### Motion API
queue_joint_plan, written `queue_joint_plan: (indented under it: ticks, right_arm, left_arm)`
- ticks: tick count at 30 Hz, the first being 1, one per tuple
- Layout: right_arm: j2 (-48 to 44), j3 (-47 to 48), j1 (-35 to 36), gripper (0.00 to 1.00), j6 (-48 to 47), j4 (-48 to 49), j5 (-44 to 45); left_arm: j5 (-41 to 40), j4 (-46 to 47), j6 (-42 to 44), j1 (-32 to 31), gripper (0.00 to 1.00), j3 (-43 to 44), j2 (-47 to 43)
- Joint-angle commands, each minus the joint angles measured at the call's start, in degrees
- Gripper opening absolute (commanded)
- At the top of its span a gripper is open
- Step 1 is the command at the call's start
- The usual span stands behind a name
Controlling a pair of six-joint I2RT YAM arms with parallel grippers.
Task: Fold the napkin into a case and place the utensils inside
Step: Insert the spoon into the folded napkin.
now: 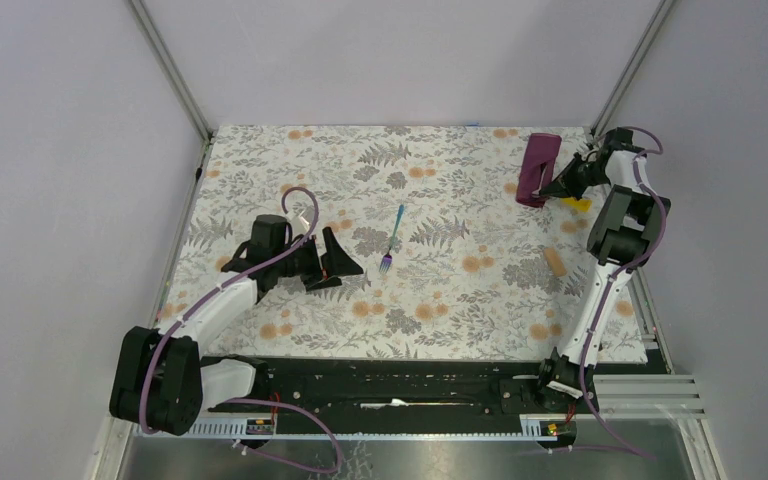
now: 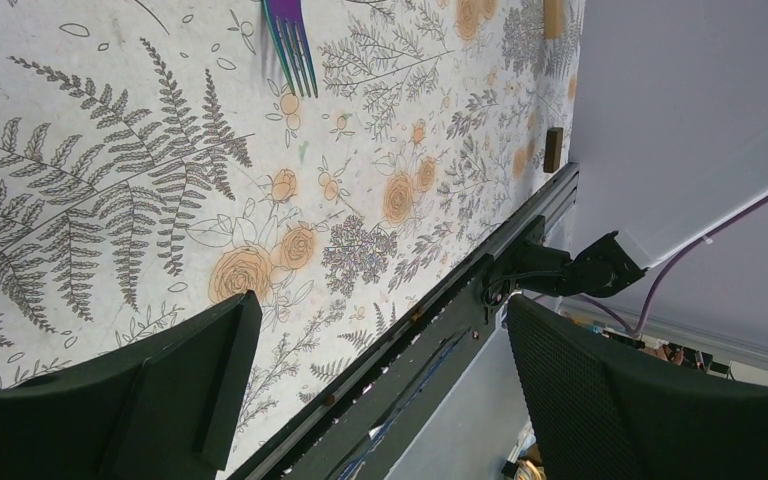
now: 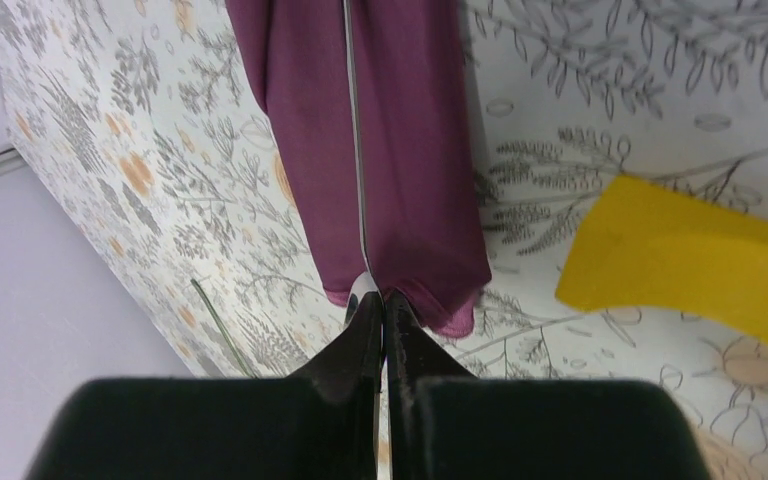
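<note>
Just beyond right fingers (image 3: 364, 335): slim utensil (image 3: 353, 150) along case (image 3: 415, 150).

No readable text, labels, brands or numbers in any of the three views. Only printed marking is the leaf-and-flower pattern on the grey-orange floral tablecloth (image 1: 460, 300), no characters in it.

The folded dark purple cloth packet (image 1: 538, 170) lay in the floral tablecloth (image 1: 440, 310)'s far right corner, a slim silver metal utensil (image 3: 355, 150) along it, a small yellow piece (image 1: 580, 203) just right; iridescent metal fork (image 1: 393, 240) lay centrally; small brown block (image 1: 554, 262) near the right edge.
</note>
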Motion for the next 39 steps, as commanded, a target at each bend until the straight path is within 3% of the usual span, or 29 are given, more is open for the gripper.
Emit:
queue_joint_plan:
  ticks: [1,28,39]
  right_arm:
    - [1.9,6.3,0.0,0.00,0.9,-3.3,-1.5]
    - [11.0,17.5,1.6,0.00,-1.9,-3.6,-4.5]
    - [10.2,16.1,2.7,0.00,-2.8,1.9,-6.8]
  left_arm:
    - [0.9,3.1,1.3,-0.2,0.99,2.9,0.9]
    - [0.9,4.3,1.0,-0.3,0.99,2.5,2.6]
    - [0.6,4.3,1.1,-0.3,0.99,2.3,2.9]
